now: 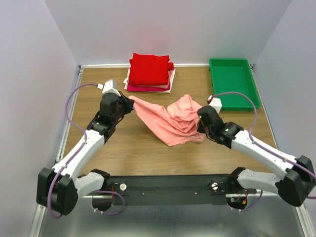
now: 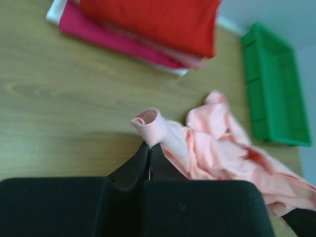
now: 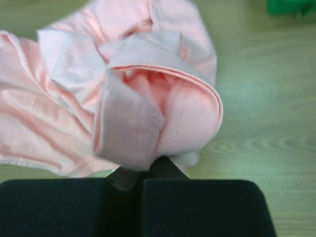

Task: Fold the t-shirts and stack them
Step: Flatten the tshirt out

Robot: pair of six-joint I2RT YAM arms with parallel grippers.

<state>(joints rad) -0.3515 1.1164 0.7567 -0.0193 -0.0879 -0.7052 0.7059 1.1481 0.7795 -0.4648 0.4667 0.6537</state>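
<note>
The salmon-pink t-shirt (image 1: pixel 170 121) hangs crumpled between both grippers above the middle of the table. My left gripper (image 1: pixel 129 102) is shut on its left corner, which shows as a small cloth loop (image 2: pixel 150 126) above the closed jaws. My right gripper (image 1: pixel 201 117) is shut on a hemmed fold at its right side (image 3: pixel 163 118). A stack of folded t-shirts lies at the back: bright red (image 1: pixel 149 69) on top, white (image 1: pixel 172 79) and magenta (image 1: pixel 143 88) beneath. It also shows in the left wrist view (image 2: pixel 153 22).
A green plastic tray (image 1: pixel 231 83) stands at the back right, also in the left wrist view (image 2: pixel 271 84). The wooden table (image 1: pixel 138 153) is bordered by grey walls on three sides.
</note>
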